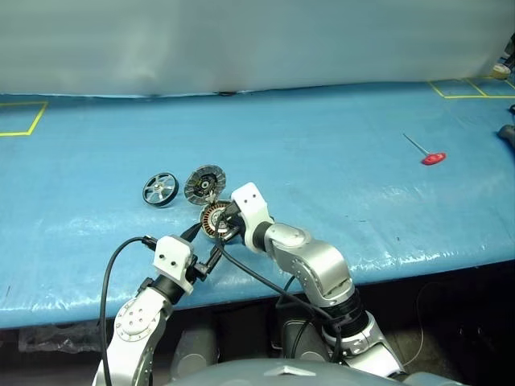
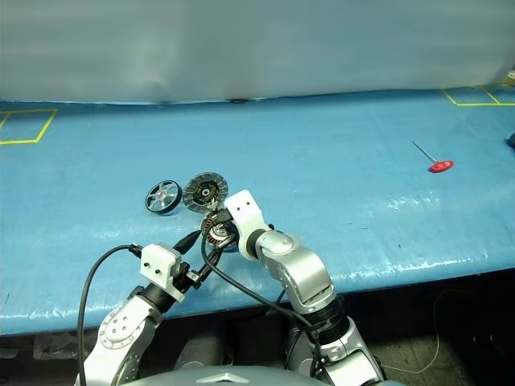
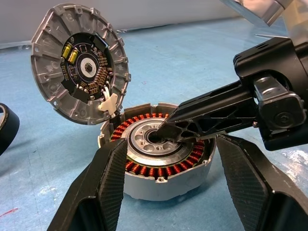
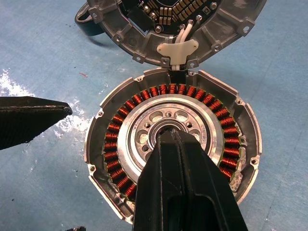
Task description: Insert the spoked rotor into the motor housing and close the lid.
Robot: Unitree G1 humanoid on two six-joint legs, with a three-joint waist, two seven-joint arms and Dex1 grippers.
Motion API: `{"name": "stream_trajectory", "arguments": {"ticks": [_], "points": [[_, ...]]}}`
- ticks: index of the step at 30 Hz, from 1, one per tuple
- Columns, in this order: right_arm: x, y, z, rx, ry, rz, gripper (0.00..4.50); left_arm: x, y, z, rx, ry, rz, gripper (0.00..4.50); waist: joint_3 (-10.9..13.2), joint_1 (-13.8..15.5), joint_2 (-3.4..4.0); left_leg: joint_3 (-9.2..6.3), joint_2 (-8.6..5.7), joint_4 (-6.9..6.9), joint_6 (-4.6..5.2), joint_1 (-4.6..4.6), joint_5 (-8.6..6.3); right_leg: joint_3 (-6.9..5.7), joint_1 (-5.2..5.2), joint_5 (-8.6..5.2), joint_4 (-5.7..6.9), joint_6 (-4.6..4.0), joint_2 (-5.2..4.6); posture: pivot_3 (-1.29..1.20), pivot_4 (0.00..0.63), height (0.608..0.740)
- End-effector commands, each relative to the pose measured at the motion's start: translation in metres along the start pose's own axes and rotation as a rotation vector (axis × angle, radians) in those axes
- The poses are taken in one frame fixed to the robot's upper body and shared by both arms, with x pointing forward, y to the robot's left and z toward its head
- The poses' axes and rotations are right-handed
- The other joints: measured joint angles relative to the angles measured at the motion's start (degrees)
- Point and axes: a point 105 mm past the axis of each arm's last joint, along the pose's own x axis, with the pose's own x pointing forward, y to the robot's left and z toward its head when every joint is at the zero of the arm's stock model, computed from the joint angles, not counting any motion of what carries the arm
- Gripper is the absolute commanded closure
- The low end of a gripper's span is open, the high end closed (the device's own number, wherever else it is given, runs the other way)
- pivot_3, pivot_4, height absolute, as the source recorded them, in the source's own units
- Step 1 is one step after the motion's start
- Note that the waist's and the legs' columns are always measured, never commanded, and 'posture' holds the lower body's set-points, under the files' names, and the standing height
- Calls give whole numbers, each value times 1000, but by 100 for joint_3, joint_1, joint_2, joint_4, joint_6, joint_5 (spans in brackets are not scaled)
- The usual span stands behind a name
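Spoked rotor (image 1: 159, 190) sits loose on the blue surface (image 1: 338, 185), left of the raised lid (image 1: 204, 184). Left gripper (image 3: 166, 192) part open just short of motor housing (image 3: 159, 168). Right gripper (image 4: 168, 137) closed, tip in the hub, hiding part of the windings.

A blue sheet covers the desk (image 1: 338, 185), with yellow tape squares (image 1: 20, 118) marked near its far corners. Behind it hangs a pale grey wall (image 1: 257, 40). The floor (image 1: 451, 322) below the front edge is dark.
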Motion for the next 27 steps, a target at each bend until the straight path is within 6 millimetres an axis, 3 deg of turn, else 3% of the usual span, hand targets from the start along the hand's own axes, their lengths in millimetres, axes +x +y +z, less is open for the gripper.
{"name": "stream_trajectory", "arguments": {"ticks": [1,5,9,16,23,27], "points": [[-1,0,-18,7,84,10,4475,-1,-1,8,2,-41,3,1286,-2,3,2,0,0,0,0,1,0,0,1,0,0,0,0,0,150,740],[-4,4,-16,-36,70,35,4475,0,-1,8,2,-41,0,1286,-3,7,4,-1,0,0,0,2,0,-1,1,0,0,0,-1,0,150,740],[-14,19,8,6,-89,144,4475,0,0,15,-20,-78,6,1286,-2,14,3,-2,-1,-1,0,-4,-1,-2,-1,0,-4,0,-1,0,150,740],[-41,16,45,57,-286,233,4475,0,13,55,-19,-224,22,1286,1,11,4,-5,2,-1,-1,-6,-2,-4,-3,0,-3,0,4,0,150,740],[-51,5,54,33,-331,217,4475,-9,34,85,60,-229,92,1286,1,2,4,-4,-2,-2,-1,-7,-2,0,-1,0,-5,0,3,0,150,740],[-49,2,52,27,-326,189,4475,-28,57,95,84,-159,116,1286,1,-11,3,-6,1,-2,-2,-5,-2,1,-1,-1,-2,0,10,0,150,740]]}}
